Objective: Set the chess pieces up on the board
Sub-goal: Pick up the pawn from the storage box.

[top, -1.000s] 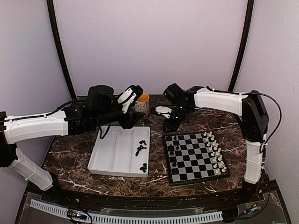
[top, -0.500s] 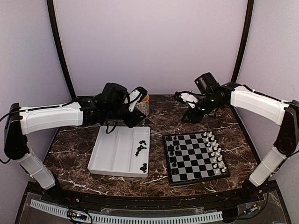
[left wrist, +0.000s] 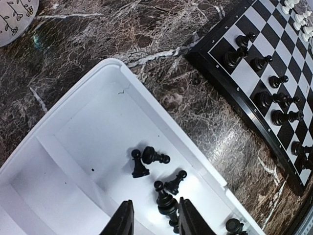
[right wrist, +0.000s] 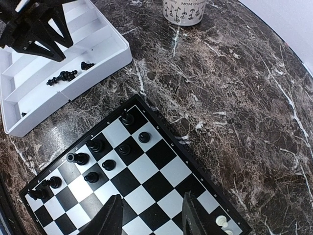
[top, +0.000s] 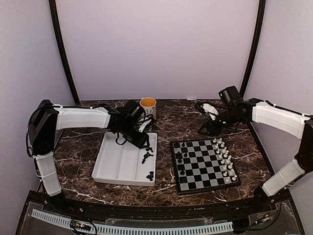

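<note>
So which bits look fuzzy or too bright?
Left wrist view: the white tray glares brightest near the jaws, which look soft. Right wrist view: the board is sharp, evenly lit. Top external view: the chess pieces are tiny blobs.

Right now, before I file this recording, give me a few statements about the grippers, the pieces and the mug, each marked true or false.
1. The left gripper hangs over the white tray, its open fingers still above the black chess pieces. True.
2. The right gripper holds a white piece. False: its jaws stand open with nothing between them.
3. White chess pieces stand along the right side of the board in the top view. True.
4. The mug sits inside the tray. False: it stands on the table behind the tray.
</note>
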`<state>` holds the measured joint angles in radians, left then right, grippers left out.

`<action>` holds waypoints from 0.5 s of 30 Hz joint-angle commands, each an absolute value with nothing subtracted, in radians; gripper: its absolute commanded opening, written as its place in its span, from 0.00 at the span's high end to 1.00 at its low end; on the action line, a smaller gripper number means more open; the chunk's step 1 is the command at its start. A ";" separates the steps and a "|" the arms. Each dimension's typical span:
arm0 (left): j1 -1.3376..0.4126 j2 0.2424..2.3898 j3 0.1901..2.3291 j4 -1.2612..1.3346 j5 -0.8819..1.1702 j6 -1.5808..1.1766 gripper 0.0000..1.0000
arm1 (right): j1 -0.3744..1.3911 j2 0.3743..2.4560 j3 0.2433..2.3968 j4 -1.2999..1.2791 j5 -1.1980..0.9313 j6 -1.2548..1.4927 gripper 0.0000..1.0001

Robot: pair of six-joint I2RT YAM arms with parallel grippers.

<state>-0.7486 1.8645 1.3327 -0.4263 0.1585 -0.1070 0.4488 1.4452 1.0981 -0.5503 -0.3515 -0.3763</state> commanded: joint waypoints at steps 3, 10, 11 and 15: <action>-0.750 1.933 1.449 -0.503 0.144 -0.166 0.68 | 0.445 1.424 1.089 -0.493 -0.400 -0.375 0.56; -0.751 2.025 1.532 -0.565 0.132 -0.163 0.73 | 0.445 1.411 1.070 -0.484 -0.395 -0.382 0.56; -0.751 2.030 1.536 -0.575 0.130 -0.162 0.74 | 0.445 1.412 1.069 -0.482 -0.395 -0.383 0.56; -0.751 2.049 1.555 -0.598 0.125 -0.155 0.73 | 0.445 1.428 1.060 -0.480 -0.407 -0.380 0.56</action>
